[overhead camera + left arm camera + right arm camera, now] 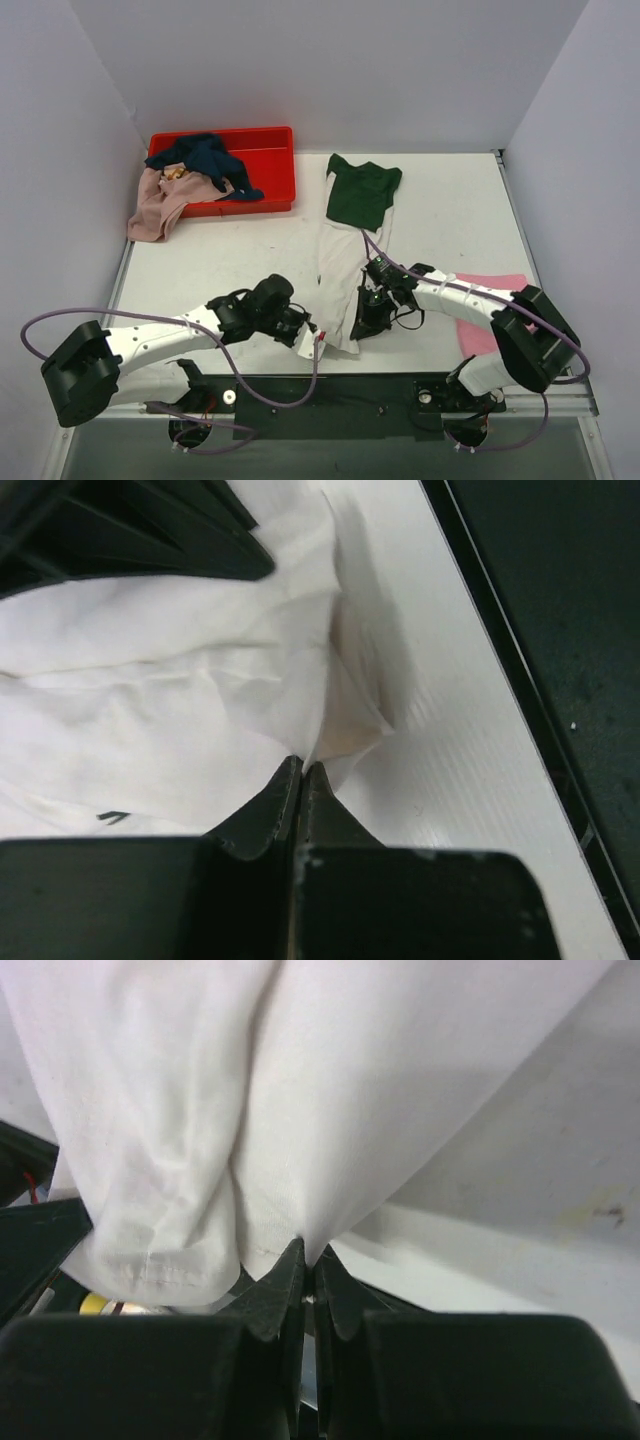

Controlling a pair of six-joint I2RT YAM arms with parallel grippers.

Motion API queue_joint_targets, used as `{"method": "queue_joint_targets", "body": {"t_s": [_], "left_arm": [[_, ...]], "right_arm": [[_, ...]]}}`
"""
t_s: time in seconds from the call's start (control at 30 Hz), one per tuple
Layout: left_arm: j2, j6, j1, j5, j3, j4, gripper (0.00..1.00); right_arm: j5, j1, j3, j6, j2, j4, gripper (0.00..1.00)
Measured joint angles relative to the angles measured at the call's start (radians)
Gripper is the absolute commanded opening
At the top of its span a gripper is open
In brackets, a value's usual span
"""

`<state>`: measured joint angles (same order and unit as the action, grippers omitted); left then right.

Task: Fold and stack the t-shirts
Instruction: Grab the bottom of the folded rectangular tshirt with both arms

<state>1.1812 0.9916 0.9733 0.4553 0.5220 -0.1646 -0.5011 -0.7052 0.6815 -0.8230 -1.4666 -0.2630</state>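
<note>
The white t-shirt (345,262) with dark green top (362,190) lies as a long strip down the table's middle. My left gripper (312,340) is shut on its near-left hem corner; the left wrist view shows white cloth (180,720) pinched between the fingertips (300,770). My right gripper (372,312) is shut on the near-right edge; white cloth (330,1090) hangs from its tips (308,1255). A bright pink t-shirt (484,312) lies flat at the right, partly under the right arm. A navy tee (205,160) and a dusty pink tee (160,203) spill from the crate.
The red plastic crate (270,165) stands at the back left. The table's near edge and a black base strip (560,630) lie close to the left gripper. Grey walls enclose the table on three sides.
</note>
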Motion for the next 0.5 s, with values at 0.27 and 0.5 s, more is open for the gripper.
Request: {"method": "queue_joint_targets", "body": {"t_s": [0.27,0.5], "left_arm": [[-0.069,-0.241,-0.111,0.12,0.162,-0.094,0.0],[-0.008,-0.341,-0.198,0.131,0.275,-0.066,0.0]], "right_arm": [[-0.007,-0.02,0.003,-0.016,0.231,-0.111,0.0],[-0.077,0.143,0.077,0.007,0.235,-0.177,0.0]]}}
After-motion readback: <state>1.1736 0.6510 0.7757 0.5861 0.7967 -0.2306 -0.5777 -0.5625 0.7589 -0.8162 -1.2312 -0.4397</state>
